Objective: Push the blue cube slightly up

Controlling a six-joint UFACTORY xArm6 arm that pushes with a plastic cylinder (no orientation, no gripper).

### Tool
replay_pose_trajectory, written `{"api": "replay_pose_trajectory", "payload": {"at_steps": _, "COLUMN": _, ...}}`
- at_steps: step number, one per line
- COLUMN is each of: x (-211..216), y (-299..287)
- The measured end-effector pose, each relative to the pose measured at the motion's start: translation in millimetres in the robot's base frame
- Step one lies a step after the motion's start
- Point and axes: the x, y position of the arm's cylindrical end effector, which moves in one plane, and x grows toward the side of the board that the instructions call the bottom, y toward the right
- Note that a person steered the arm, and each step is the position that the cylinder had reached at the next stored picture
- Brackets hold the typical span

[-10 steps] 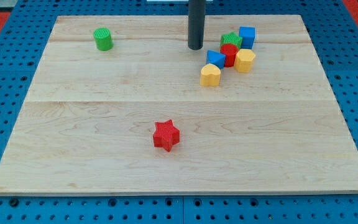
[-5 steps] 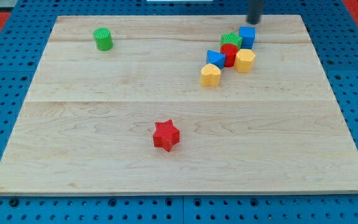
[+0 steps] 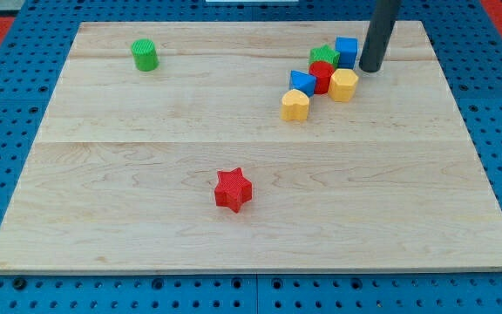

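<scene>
The blue cube point(image 3: 347, 51) sits near the view's top right, at the top of a tight cluster of blocks. My tip point(image 3: 371, 69) is on the board just to the right of the blue cube and slightly below it, close beside it and above-right of the yellow hexagonal block point(image 3: 343, 85). The rod rises out of the view's top. I cannot tell whether the tip touches the cube.
The cluster also holds a green block point(image 3: 323, 55), a red cylinder point(image 3: 322, 76), a blue triangular block point(image 3: 302, 83) and a yellow heart point(image 3: 295, 105). A green cylinder point(image 3: 145, 55) stands at top left. A red star point(image 3: 233, 190) lies below centre.
My tip went from left of the cluster, up over the top edge, then down to the right of the blue cube. No block has moved.
</scene>
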Motion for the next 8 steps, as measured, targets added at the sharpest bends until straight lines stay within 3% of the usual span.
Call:
{"api": "replay_pose_trajectory", "payload": {"at_steps": 2, "x": 0, "y": -32}}
{"api": "replay_pose_trajectory", "payload": {"at_steps": 6, "x": -41, "y": -33}}
{"api": "replay_pose_trajectory", "payload": {"at_steps": 8, "x": -5, "y": 27}}
